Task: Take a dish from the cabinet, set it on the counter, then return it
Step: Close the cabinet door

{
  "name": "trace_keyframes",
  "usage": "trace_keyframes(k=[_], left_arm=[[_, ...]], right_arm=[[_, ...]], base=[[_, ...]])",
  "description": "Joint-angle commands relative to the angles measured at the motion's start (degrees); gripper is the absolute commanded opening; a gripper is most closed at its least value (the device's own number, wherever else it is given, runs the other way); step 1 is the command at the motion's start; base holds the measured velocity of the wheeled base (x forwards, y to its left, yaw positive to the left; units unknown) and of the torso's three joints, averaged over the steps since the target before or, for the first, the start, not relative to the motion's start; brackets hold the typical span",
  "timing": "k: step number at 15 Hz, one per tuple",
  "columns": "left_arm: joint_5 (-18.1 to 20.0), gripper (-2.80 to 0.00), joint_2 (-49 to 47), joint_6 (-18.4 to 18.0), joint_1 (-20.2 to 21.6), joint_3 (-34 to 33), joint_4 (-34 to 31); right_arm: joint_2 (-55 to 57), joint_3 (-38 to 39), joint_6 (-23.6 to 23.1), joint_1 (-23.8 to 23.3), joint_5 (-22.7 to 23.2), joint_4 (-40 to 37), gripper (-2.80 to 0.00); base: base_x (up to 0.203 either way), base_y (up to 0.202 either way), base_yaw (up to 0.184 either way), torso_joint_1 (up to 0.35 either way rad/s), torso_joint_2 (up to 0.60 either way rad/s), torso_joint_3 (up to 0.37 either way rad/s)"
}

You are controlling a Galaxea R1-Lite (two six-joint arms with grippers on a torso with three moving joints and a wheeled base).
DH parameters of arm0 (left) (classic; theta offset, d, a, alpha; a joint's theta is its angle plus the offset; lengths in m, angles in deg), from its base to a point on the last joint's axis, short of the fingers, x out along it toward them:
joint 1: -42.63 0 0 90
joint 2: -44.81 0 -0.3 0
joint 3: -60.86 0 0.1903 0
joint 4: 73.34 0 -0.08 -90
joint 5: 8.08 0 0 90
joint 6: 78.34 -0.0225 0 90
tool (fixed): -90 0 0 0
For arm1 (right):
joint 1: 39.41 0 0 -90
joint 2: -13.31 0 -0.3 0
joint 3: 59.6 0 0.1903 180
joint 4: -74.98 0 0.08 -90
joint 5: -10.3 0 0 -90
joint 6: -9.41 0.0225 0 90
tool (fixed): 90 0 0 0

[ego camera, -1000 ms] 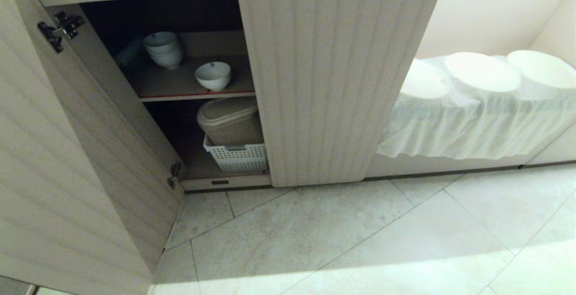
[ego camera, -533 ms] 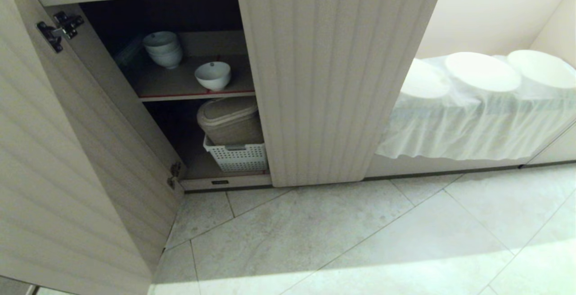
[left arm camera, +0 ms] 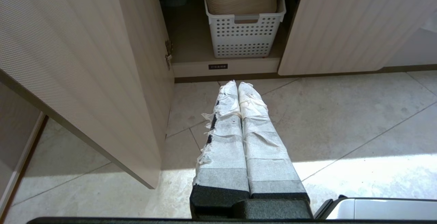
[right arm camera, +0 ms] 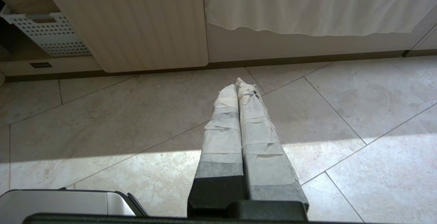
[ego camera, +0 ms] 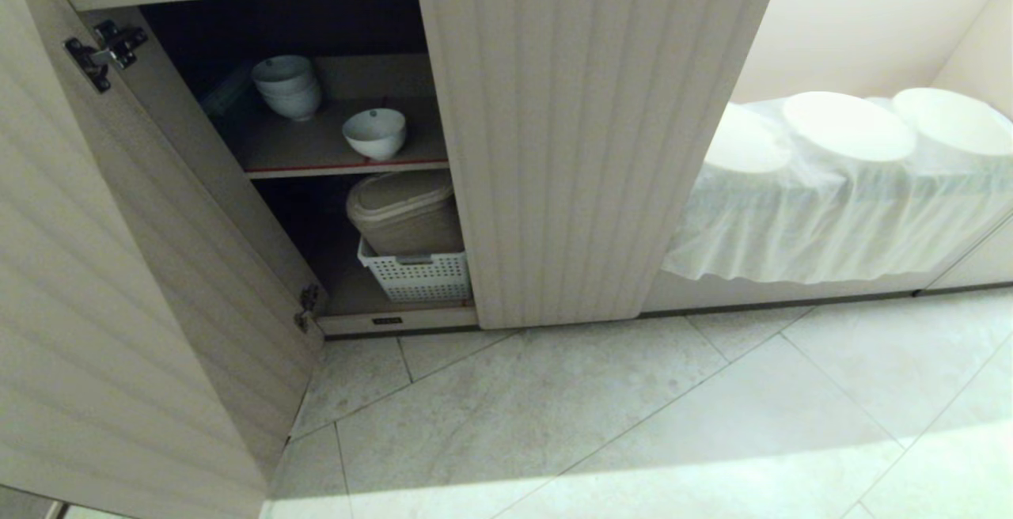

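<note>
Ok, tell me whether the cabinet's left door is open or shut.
Open. The cabinet's left door is swung wide outward, showing the dish upright on the inner shelf.

— Where are we?

— A home kitchen, we'd say. We see a low beige cabinet [ego camera: 586, 131] with ribbed doors, one swung open on metal hinges [ego camera: 104, 51].

— What tells us kitchen?

— White bowls [ego camera: 287, 85] stacked on the upper shelf, another bowl [ego camera: 374, 133] near its red-edged front, a perforated white basket [left arm camera: 244, 34] below holding a beige lidded container [ego camera: 405, 210]. Beside it, white plates [ego camera: 847, 125] rest on a white cloth [ego camera: 831, 218] in a doorless niche, above a pale tiled floor [ego camera: 633, 424].
</note>
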Motion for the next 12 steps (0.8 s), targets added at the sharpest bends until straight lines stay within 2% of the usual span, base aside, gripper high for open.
trace_keyframes(k=[1, 12], left_arm=[[-0.05, -2.8, 0.0, 0.03, 0.04, 0.0, -0.02], [0.01, -2.8, 0.0, 0.03, 0.01, 0.0, 0.06]], right_arm=[[-0.02, 0.0, 0.02, 0.06, -0.02, 0.02, -2.8], [-0.02, 0.0, 0.02, 0.06, -0.02, 0.02, -2.8]], base=[[0.0, 0.0, 0.0, 0.0, 0.0, 0.0], [0.0, 0.0, 0.0, 0.0, 0.0, 0.0]])
